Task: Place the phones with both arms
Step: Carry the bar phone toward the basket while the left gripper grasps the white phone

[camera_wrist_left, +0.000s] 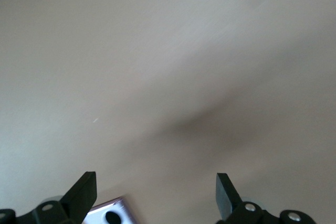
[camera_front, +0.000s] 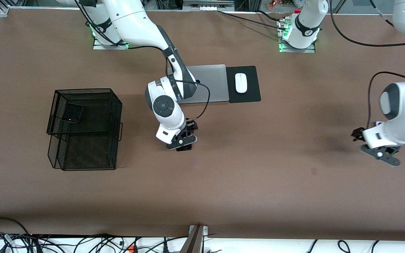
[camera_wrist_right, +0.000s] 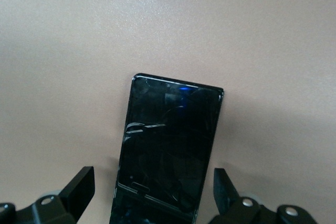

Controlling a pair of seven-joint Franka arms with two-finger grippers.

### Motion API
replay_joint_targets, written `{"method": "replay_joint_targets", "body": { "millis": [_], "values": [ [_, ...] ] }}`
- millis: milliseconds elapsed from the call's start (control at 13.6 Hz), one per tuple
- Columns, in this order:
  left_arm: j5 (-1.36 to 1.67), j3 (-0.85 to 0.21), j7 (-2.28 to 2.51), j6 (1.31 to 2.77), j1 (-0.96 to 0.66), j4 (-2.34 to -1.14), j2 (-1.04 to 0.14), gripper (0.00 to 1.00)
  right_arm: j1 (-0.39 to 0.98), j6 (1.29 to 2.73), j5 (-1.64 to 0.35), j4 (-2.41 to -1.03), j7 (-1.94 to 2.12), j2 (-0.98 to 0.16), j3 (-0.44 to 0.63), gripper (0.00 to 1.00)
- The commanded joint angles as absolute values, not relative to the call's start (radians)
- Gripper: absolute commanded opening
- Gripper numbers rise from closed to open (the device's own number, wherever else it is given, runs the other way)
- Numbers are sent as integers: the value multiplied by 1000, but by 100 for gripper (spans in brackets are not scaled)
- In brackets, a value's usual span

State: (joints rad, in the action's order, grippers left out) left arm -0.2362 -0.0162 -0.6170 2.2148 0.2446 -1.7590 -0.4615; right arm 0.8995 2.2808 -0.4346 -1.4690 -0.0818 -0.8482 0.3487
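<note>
My right gripper [camera_front: 185, 143] is low over the middle of the table and open. In the right wrist view its fingers [camera_wrist_right: 153, 176] stand on either side of the long black slab phone [camera_wrist_right: 168, 145], which lies flat on the table, with a gap on each side. My left gripper [camera_front: 358, 134] is raised at the left arm's end of the table. It is open [camera_wrist_left: 155, 181], and a corner of the lilac-white phone [camera_wrist_left: 113, 212] shows close to one finger. The small black folded phone [camera_front: 72, 113] lies in the top tier of the mesh basket [camera_front: 115, 116].
The black two-tier wire basket stands toward the right arm's end of the table. A shut silver laptop [camera_front: 207, 82] lies near the arms' bases. Beside it lies a white mouse [camera_front: 240, 83] on a black pad [camera_front: 251, 93].
</note>
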Motion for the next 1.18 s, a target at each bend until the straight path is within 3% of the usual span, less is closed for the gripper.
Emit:
{"method": "replay_joint_targets", "body": {
  "millis": [0,221,516,590,811,885,958,1106],
  "values": [
    [-227,-41,-672,2246,334,-1796,-426,100,884,2287,-460,-1454,-72,-880,331,100],
    [-128,-41,-670,2272,428,-1811,-431,100,884,2292,-460,-1456,-74,-881,331,100],
    [-124,-41,-673,2416,534,-1910,-426,100,887,2318,-460,-1456,-104,-900,330,100],
    [-124,-41,-673,2421,552,-1910,-428,100,887,2319,-460,-1456,-104,-902,330,96],
    [-120,-41,-670,2489,613,-1956,-429,100,887,2319,-460,-1456,-91,-896,330,30],
    [-120,-41,-660,2517,633,-1963,-439,100,885,2322,-460,-1454,-94,-896,330,12],
    [-117,-41,-655,2529,635,-1968,-449,100,888,2318,-462,-1453,-100,-894,330,0],
    [-51,-41,-655,2537,635,-1970,-462,100,887,2310,-459,-1453,-120,-873,337,0]
  ]
}}
